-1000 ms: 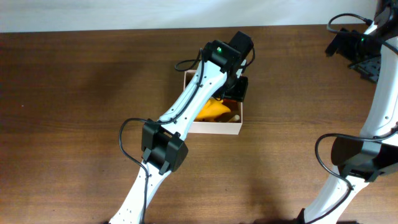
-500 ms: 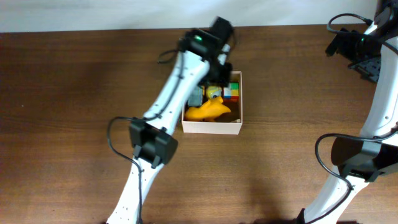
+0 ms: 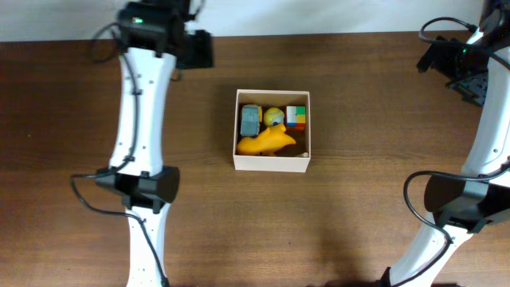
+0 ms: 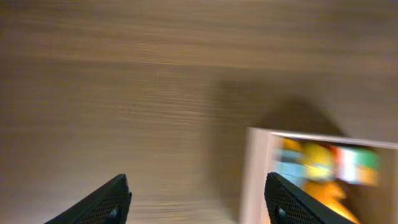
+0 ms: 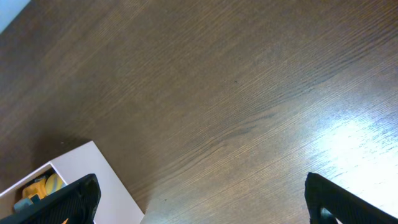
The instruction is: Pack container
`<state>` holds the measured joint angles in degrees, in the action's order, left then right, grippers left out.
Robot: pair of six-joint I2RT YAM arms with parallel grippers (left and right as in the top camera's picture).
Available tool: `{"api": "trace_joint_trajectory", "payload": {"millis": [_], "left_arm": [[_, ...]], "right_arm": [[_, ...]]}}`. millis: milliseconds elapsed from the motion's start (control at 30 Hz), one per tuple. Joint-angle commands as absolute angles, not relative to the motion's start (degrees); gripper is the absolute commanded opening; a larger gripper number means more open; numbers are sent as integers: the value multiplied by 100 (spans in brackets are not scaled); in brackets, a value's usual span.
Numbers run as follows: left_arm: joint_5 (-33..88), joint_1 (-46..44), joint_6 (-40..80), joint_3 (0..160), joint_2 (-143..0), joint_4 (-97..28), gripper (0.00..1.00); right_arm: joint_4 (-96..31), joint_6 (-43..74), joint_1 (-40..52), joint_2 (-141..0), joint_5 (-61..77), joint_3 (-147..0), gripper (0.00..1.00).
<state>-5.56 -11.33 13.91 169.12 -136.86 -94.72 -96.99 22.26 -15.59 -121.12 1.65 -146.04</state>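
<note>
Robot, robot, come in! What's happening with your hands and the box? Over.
Left gripper open, empty. Right gripper open, empty. White square cardboard container on table, toys inside. Nothing blocking it.

The left tool (image 3: 196,49) has swung away from the container (image 3: 271,164) to the back left of the tabletop (image 3: 358,119), its jaws wider and empty. The toys (image 3: 267,142) inside, previously covered by the arm, now show.

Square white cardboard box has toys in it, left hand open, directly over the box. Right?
No. The left hand is open but off to the side of the square white cardboard box, over wooden table, not above it; the overhead view shows this. Toys are inside.
</note>
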Motion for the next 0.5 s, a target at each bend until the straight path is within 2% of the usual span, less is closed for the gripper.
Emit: {"api": "trace_joint_trajectory", "payload": {"millis": [0,33,100,133,267,467], "left_arm": [[-1826,-819,1315,16923,-13690,-9612,74],[-1927,-690,1317,16923,-13690,-9668,87],[-1721,-558,1321,16923,-13690,-9668,87],[-1455,-491,1319,16923,-13690,-9668,100],[-882,-454,1319,16923,-13690,-9668,99],[-834,-471,1319,16923,-13690,-9668,99]], "right_arm": [[-9730,2237,-1540,-12134,196,-14612,99],[-9730,2237,-1540,-12134,193,-14615,99],[-9732,2237,-1540,-12134,196,-14615,99],[-9730,2237,-1540,-12134,196,-14615,99],[-9730,2237,-1540,-12134,193,-14615,99],[-9730,2237,-1540,-12134,193,-14612,99]]}}
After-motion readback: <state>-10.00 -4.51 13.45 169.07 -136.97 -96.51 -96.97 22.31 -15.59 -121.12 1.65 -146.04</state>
